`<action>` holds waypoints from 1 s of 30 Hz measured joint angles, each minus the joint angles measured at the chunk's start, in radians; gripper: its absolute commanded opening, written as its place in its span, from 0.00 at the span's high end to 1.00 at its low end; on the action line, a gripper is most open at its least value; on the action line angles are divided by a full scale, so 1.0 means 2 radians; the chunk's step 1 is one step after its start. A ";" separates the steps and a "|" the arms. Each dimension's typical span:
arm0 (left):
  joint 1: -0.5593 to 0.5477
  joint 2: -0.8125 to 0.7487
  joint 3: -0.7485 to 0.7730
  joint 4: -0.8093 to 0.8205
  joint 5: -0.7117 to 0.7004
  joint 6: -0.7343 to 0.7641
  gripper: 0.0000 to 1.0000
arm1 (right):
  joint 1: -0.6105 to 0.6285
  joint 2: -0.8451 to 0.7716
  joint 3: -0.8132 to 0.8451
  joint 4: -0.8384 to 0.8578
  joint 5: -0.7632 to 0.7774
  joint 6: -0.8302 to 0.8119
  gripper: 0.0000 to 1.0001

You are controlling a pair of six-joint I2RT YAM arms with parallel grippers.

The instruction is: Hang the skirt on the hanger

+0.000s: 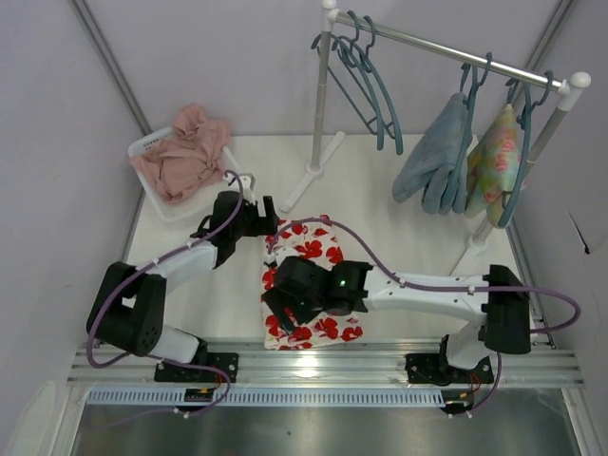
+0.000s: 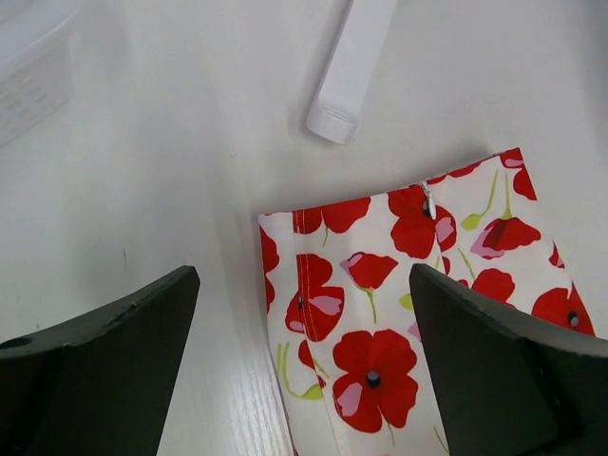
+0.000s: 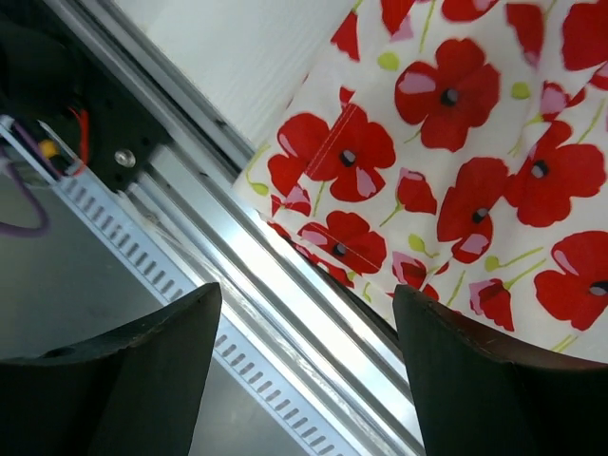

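Note:
The skirt [image 1: 312, 249], white with red flowers, lies flat on the table between the arms; its near hem hangs over the metal rail. My left gripper [image 1: 270, 224] is open and hovers over the skirt's far left corner [image 2: 313, 285]. My right gripper [image 1: 282, 314] is open and empty above the skirt's near left corner [image 3: 332, 152]. Several teal hangers [image 1: 366, 68] hang on the rack rod at the back; none is near either gripper.
A white basket [image 1: 149, 144] with a dusty-pink cloth [image 1: 182, 157] stands at the back left. The white rack has a foot [image 1: 306, 180] near the skirt's far edge, also in the left wrist view [image 2: 353, 66]. A blue garment [image 1: 432, 157] and a green floral one [image 1: 494, 161] hang at right.

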 measured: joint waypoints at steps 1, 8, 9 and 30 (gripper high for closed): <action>0.000 -0.008 0.001 -0.010 -0.003 -0.003 0.01 | -0.007 -0.013 -0.005 0.006 -0.004 0.003 0.21; -0.004 -0.108 -0.013 -0.092 -0.015 -0.074 0.07 | -0.112 -0.119 -0.120 0.047 -0.007 0.041 0.23; -0.008 -0.128 -0.024 -0.100 -0.019 -0.086 0.07 | -0.131 -0.127 -0.140 0.052 -0.006 0.045 0.24; -0.170 -0.353 -0.224 -0.256 -0.048 -0.303 0.33 | -0.258 -0.053 -0.231 0.208 -0.027 0.056 0.36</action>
